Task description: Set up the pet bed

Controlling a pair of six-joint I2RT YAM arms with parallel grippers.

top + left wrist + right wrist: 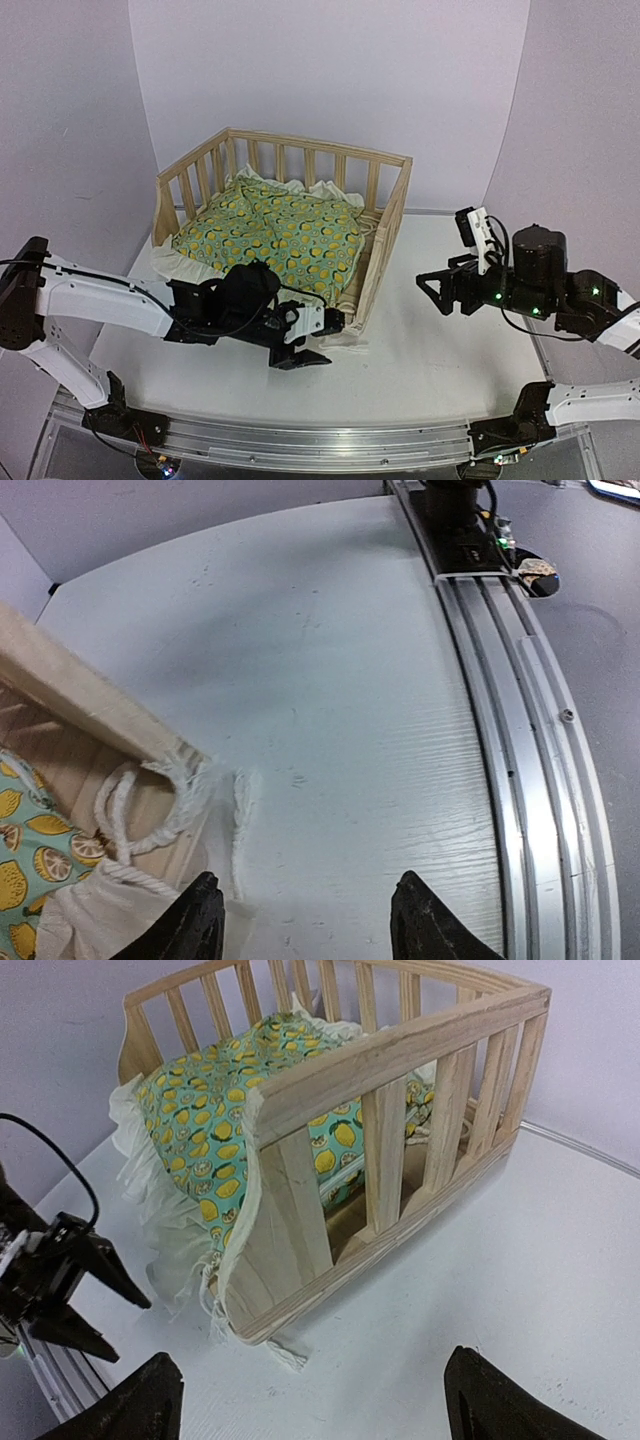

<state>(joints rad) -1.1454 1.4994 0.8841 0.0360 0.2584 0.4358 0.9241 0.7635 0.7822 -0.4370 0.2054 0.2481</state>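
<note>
The pet bed [385, 225] is a pale wooden frame with slatted sides, standing mid-table. Its lemon-patterned green cushion [275, 232] lies rumpled inside, and the cream ruffle [170, 1230] spills over the low front side. My left gripper [322, 340] hovers at the bed's front right corner [120, 725]. It is open [312, 922], with bare table between its fingers and one finger over the ruffle's edge [110, 905]. My right gripper [428, 293] hangs to the right of the bed. It is wide open [320, 1405], faces the slatted side [400, 1120] and holds nothing.
A cream cord [125, 815] loops at the bed's corner, and a ruffle end [285, 1352] pokes out under the frame. A metal rail [520, 710] runs along the table's near edge. White table [450, 355] lies between the bed and the right arm.
</note>
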